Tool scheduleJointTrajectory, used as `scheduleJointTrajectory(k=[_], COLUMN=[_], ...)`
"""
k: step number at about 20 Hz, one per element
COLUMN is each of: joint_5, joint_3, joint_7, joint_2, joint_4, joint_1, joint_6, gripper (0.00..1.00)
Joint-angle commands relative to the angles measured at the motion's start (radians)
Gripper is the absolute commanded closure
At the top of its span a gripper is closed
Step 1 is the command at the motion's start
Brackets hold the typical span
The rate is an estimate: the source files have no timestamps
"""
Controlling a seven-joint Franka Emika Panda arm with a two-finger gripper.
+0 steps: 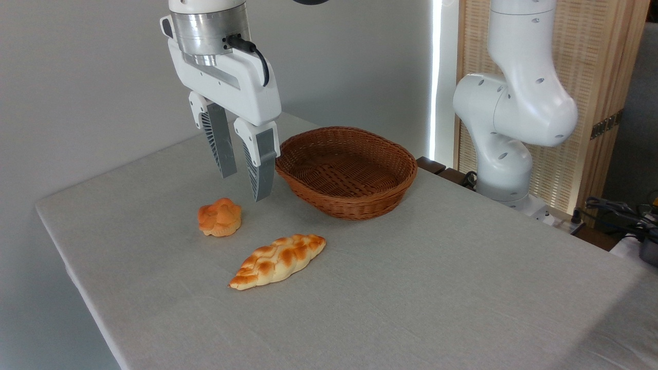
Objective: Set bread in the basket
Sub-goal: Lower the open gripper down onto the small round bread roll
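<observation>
Nearest on the grey table [462,288] lies the loaf [278,261], a long pale braided piece with browned patches, set at a slant with its narrow end toward the front edge. Just behind it and to the left sits the bun [220,217], small, round and orange-brown with a lobed top and paler base. It rests flat on the table, apart from the loaf, with nothing touching it.

Above and slightly right of the bun hangs the gripper [242,186], pointing down. Its two grey fingers [260,169] are spread with a clear gap between them, and that gap is empty: the hand is released, grasping nothing. The fingertips are off the table and do not touch the bun; the right fingertip ends well above it.

Farther back, to the right of the fingers, stands the basket [354,205], an oval brown wicker one with low sloping sides. The bun is outside it, to its left. The arm's white base [506,154] stands at the table's far right edge.
</observation>
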Motion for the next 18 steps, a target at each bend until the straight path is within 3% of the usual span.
scheduleJointTrajectory(k=[1, 12, 17, 18], joint_5=[0.013, 0.008, -0.007, -0.031], joint_3=[0.002, -0.002, -0.126, -0.142], joint_7=[-0.019, -0.013, -0.02, -0.019], joint_2=[0.021, 0.021, 0.032, 0.032], joint_4=[0.025, 0.019, -0.039, -0.062], joint_1=[-0.008, -0.009, -0.009, -0.009], joint_6=[-0.021, -0.012, 0.109, 0.142], gripper=[0.0, 0.0, 0.0, 0.0])
